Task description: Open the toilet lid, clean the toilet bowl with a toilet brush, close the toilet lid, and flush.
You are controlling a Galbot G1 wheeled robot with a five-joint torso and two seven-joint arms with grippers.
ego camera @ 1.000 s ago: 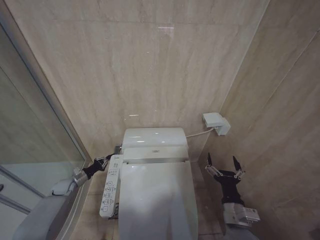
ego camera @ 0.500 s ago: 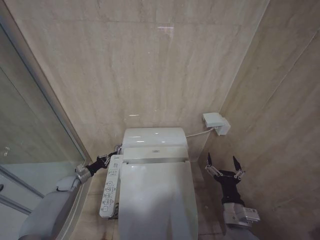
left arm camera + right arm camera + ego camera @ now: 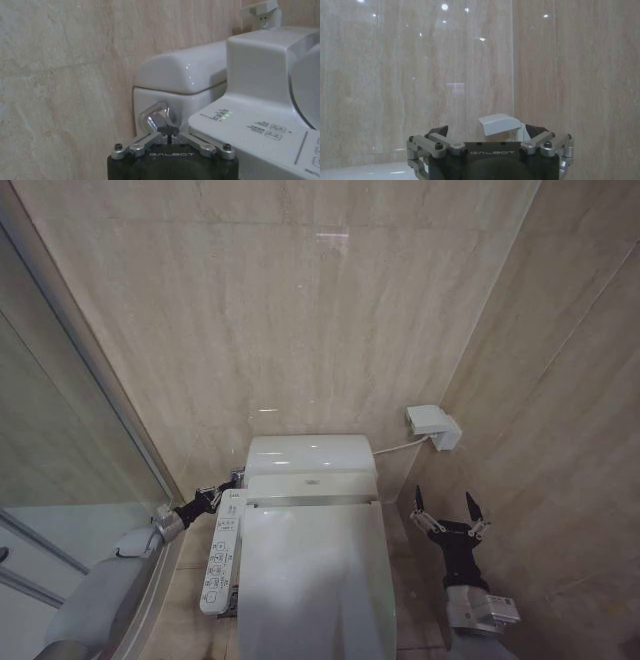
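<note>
grey-sleeved arms were seen, ending in black wrists marked "galbot". the left gripper [image 3: 222, 496] and right gripper [image 3: 447, 511] were built of silver screwed links with dark fingertips.

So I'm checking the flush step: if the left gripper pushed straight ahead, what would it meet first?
Probably the chrome flush lever on the tank's side; the shut left gripper looks right at it already.

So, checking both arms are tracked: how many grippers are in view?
2. The left gripper is at the tank's chrome flush lever; the right gripper hangs open right of the toilet lid.
</note>
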